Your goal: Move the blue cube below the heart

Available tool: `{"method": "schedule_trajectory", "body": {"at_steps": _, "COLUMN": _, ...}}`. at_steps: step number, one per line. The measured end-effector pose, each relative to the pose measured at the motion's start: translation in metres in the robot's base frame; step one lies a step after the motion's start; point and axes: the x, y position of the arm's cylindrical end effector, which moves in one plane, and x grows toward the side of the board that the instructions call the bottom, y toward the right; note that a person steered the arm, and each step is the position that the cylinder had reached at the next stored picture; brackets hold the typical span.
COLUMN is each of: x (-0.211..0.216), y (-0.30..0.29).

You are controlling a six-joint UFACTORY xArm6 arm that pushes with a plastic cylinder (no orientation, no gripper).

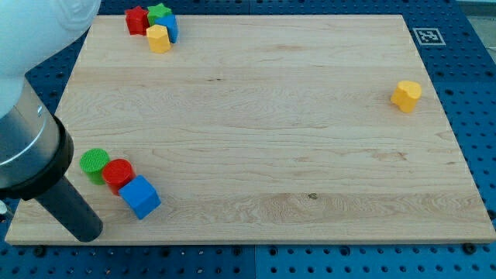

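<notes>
The blue cube [139, 197] sits near the board's lower left corner, touching a red cylinder [118, 174] on its upper left. My tip [84, 231] rests on the board to the left of the blue cube and slightly below it, a short gap away. There are two yellow blocks. One [406, 95] lies alone near the right edge. The other [158, 38] lies in the cluster at the top left. I cannot tell at this size which of them is the heart.
A green cylinder [94, 162] touches the red cylinder's upper left. The top-left cluster also holds a red star [137, 19], a green block [160, 12] and a blue block [170, 28]. The wooden board [279, 155] lies on a blue pegboard.
</notes>
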Motion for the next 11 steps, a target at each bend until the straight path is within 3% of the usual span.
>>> {"method": "schedule_trajectory", "body": {"at_steps": 2, "x": -0.05, "y": 0.056}}
{"method": "schedule_trajectory", "body": {"at_steps": 3, "x": -0.05, "y": 0.097}}
{"method": "schedule_trajectory", "body": {"at_steps": 5, "x": -0.019, "y": 0.108}}
{"method": "schedule_trajectory", "body": {"at_steps": 7, "x": -0.028, "y": 0.14}}
{"method": "schedule_trajectory", "body": {"at_steps": 8, "x": -0.036, "y": 0.191}}
{"method": "schedule_trajectory", "body": {"at_steps": 10, "x": -0.111, "y": 0.278}}
{"method": "schedule_trajectory", "body": {"at_steps": 11, "x": -0.116, "y": 0.343}}
